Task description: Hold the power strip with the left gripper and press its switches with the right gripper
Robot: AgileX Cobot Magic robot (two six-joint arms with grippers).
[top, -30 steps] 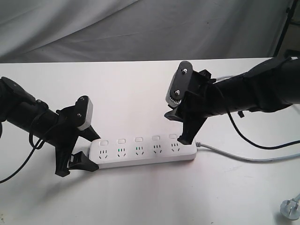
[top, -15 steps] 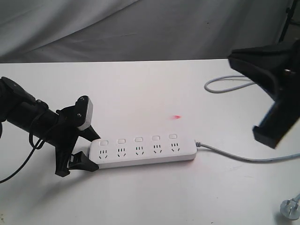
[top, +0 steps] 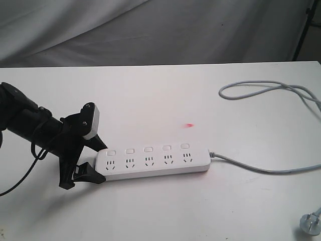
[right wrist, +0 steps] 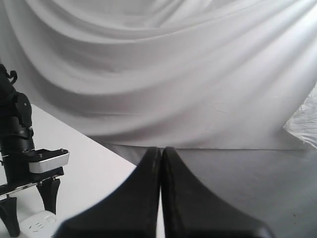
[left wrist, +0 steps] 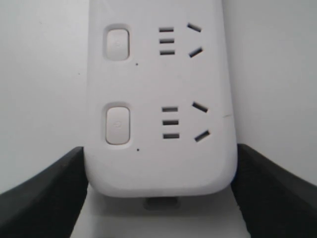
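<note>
The white power strip lies flat on the table, sockets facing up. Its five switches run along the far edge. My left gripper is shut on the strip's left end, with one black finger on each long side. The left wrist view shows that end of the power strip with two switches between the left gripper's fingers. My right gripper is out of the exterior view. It is shut on nothing and points at the grey cloth, away from the strip.
The grey cord leaves the strip's right end, loops at the back right and ends in a loose plug at the front right corner. A small red light spot lies on the table. Grey cloth hangs behind.
The right arm has lifted off the strip's right end and swung out of the exterior view to the right. The left gripper and strip have not moved.
</note>
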